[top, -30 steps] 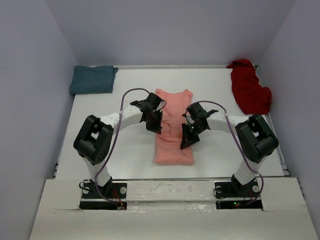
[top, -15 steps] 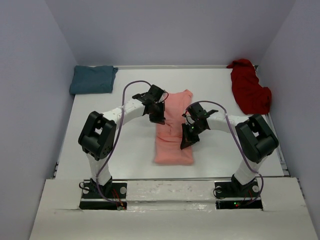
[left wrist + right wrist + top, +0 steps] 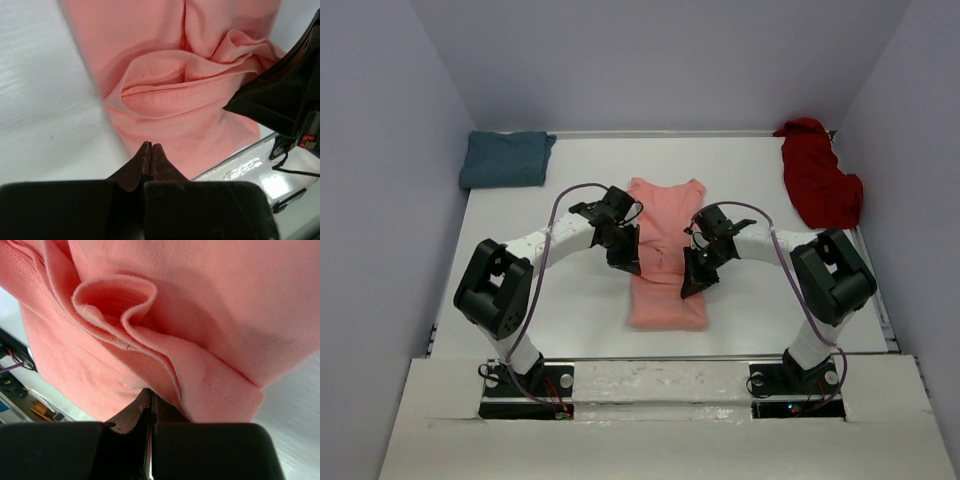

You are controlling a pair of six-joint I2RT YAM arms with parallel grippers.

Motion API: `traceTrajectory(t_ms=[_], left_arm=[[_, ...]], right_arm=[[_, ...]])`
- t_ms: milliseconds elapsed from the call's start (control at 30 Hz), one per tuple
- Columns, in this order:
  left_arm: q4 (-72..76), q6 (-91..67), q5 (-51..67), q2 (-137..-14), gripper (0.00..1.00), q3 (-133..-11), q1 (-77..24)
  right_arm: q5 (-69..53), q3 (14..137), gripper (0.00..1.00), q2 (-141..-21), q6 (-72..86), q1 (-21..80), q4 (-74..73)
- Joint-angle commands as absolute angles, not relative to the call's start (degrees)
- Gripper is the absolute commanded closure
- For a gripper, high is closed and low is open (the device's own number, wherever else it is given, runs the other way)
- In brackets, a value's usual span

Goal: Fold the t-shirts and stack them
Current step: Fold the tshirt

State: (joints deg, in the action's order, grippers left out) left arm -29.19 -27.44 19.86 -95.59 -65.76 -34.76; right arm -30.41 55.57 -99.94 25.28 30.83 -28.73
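Folded pink shirt; teal, red apart

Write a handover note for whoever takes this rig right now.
Left gripper: fingers shut, tips at the left edge of the pink shirt; whether they pinch cloth cannot be told.
Right gripper: fingers shut at a bunched fold on that shirt's right side; same doubt.
The pink shirt lies mid-table as a long strip, rumpled in the middle.
Teal shirt: far left corner, looks folded.
Red shirt: far right, crumpled heap.
Done: pink folded lengthwise; teal apparently folded.
Left: finish pink, fold red, stack all three.
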Motion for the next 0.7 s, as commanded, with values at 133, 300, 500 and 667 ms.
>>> traceTrajectory(t_ms=[133,300,500,667], left_arm=[[-24.98,-30.05,29.08,-93.43,1.00,-60.39,-34.89],[-21.89,-32.43,29.88,-93.16,1.00,-58.71,-35.07],[-18.64,-34.36,30.85,-93.16,1.00,-56.43,-35.24],[-18.11,-34.63,30.94,-93.69,1.00,-55.46,-35.51]], right_arm=[[-30.24,58.97,1.00,-102.65,23.82,31.29,-27.95],[-29.71,60.81,1.00,-104.85,23.73,31.29,-27.86],[-30.06,64.68,1.00,-108.72,23.73,31.29,-27.69],[-29.62,66.18,1.00,-109.42,23.55,31.29,-27.95]])
